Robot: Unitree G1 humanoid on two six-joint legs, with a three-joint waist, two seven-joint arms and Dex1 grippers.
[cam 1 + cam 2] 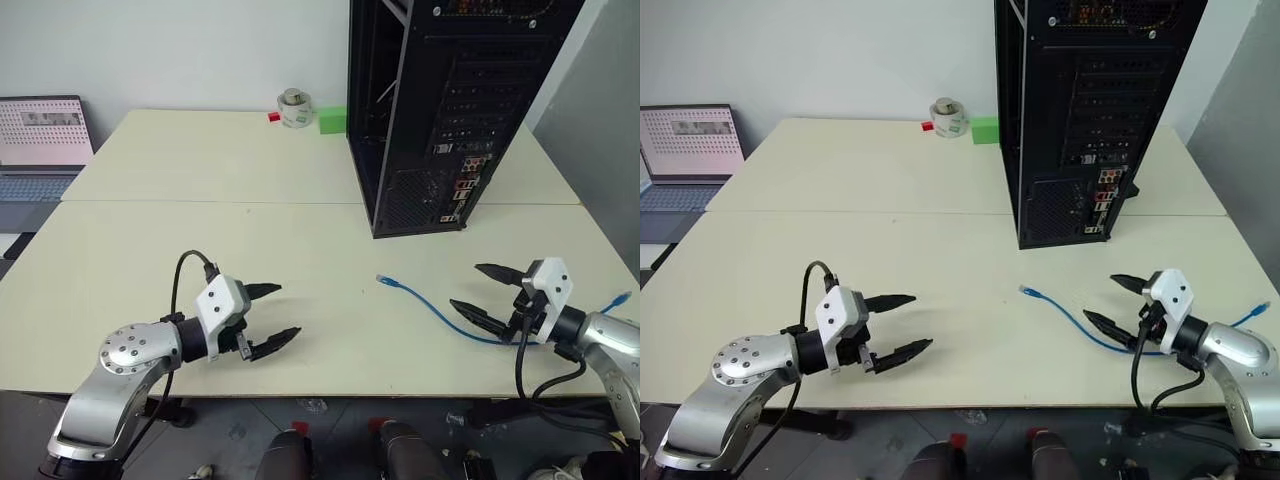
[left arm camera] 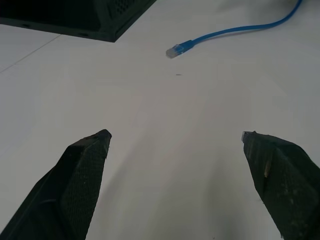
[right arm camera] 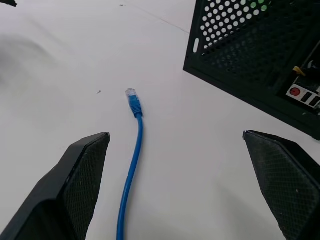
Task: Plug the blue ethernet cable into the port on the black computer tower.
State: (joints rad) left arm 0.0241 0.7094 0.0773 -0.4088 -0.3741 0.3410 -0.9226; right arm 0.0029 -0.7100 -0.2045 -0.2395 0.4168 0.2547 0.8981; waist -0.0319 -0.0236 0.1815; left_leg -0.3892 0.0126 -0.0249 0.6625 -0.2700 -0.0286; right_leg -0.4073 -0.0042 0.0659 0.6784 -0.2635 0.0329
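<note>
The blue ethernet cable (image 1: 425, 304) lies flat on the cream table (image 1: 200, 250), its clear plug end (image 1: 381, 279) pointing toward the table's middle, its other end (image 1: 622, 298) at the right edge. The black computer tower (image 1: 440, 100) stands upright at the back right, rear panel facing me. Its port (image 1: 466, 184) sits low among the rear connectors, too small to make out. My right gripper (image 1: 481, 291) is open just right of the cable's middle, nothing between its fingers. My left gripper (image 1: 272, 315) is open at the near left, well away from the plug (image 2: 174, 50).
An open laptop (image 1: 40, 150) sits at the far left beyond the table. A small white roll (image 1: 295, 108), a red piece (image 1: 273, 117) and a green block (image 1: 332, 120) stand at the back edge beside the tower. The table's seam (image 1: 200, 202) runs across its middle.
</note>
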